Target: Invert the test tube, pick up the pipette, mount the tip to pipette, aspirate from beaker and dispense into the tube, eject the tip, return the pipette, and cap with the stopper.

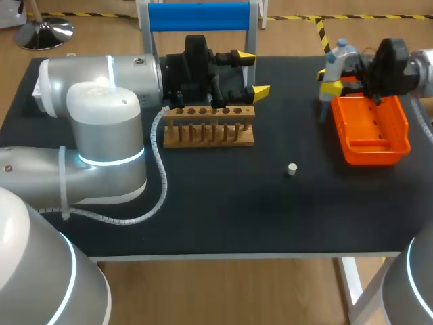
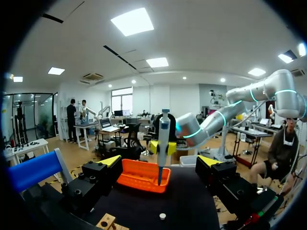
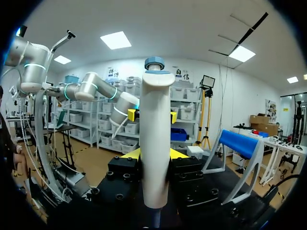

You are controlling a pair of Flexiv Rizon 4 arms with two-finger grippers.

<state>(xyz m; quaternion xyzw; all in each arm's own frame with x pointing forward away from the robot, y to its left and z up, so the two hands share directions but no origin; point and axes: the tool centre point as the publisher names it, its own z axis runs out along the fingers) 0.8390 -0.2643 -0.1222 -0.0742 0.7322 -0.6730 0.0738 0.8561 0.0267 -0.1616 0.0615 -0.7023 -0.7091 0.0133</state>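
Black surface (image 1: 203, 203): right end effector (image 1: 331, 80) pinching white blue-capped pipette (image 3: 154, 120) over orange plastic tip box (image 1: 372, 145), left end effector (image 1: 254, 74) spread; misaligned descent risks crooked mounting.

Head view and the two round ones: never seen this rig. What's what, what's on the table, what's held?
This is a robot with two arms at a black table. The head view looks down from above and behind the robot. Each round picture comes from a camera on one arm's wrist, looking out along that arm's claw.

On the table stand a wooden rack and an orange box. A small white stopper lies between them, nearer the front edge. A stand with a blue bar is at the back.

The left claw is open and empty, at the rack's far side. The right claw is shut on a pipette and holds it upright over the orange box. The left wrist view shows this too.
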